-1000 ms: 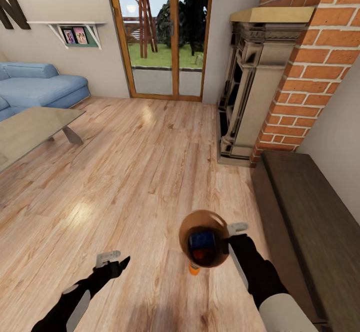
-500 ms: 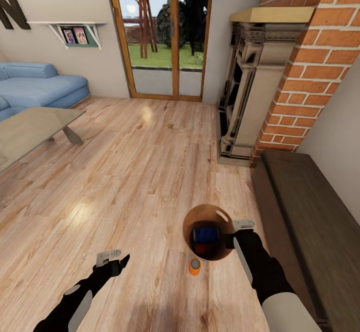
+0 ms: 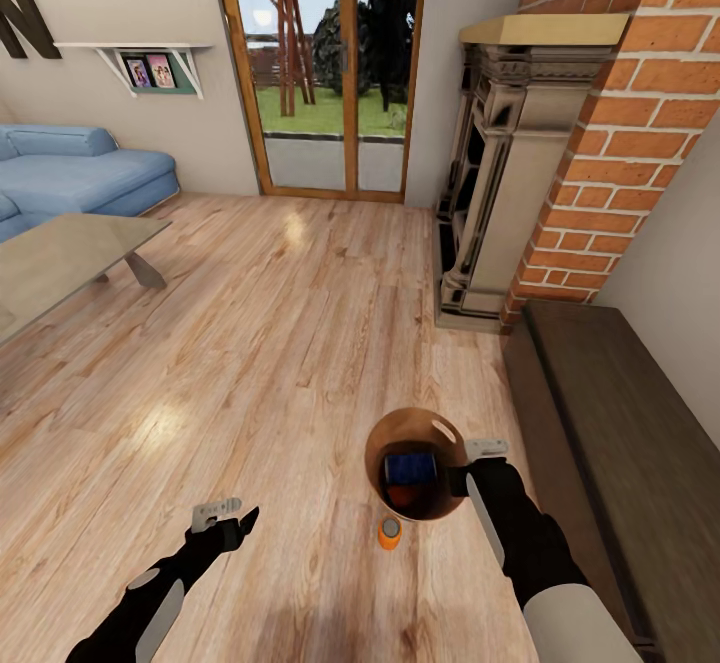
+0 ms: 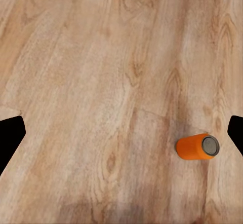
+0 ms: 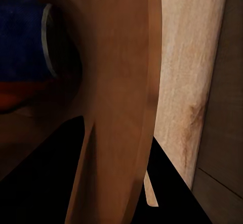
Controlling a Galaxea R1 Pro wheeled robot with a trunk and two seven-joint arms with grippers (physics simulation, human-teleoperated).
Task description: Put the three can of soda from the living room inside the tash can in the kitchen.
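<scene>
My right gripper (image 3: 462, 470) is shut on the rim of the trash can (image 3: 440, 443), held just above the plank floor. In the right wrist view its brown wall (image 5: 119, 107) sits between my right gripper (image 5: 114, 183) fingers. Inside lie the dark blue soda can (image 3: 410, 467) (image 5: 23, 39) and an orange can (image 3: 400, 495) (image 5: 10, 100). The other orange can (image 3: 389, 533) (image 4: 198, 147) stands on the floor just in front of the bin. My left gripper (image 3: 225, 518) (image 4: 121, 133) hovers open to that can's left, holding nothing.
A long dark low cabinet (image 3: 620, 443) runs along the right wall, close to my right arm. A brick fireplace (image 3: 520, 173) stands ahead on the right. The glass coffee table (image 3: 60, 258) and blue sofa (image 3: 80, 173) are at the left, with glass doors (image 3: 320, 73) beyond.
The trash can has shifted slightly up and right in my right gripper, uncovering the orange can on the floor. The left arm dropped a little; little changed in the last half second.
</scene>
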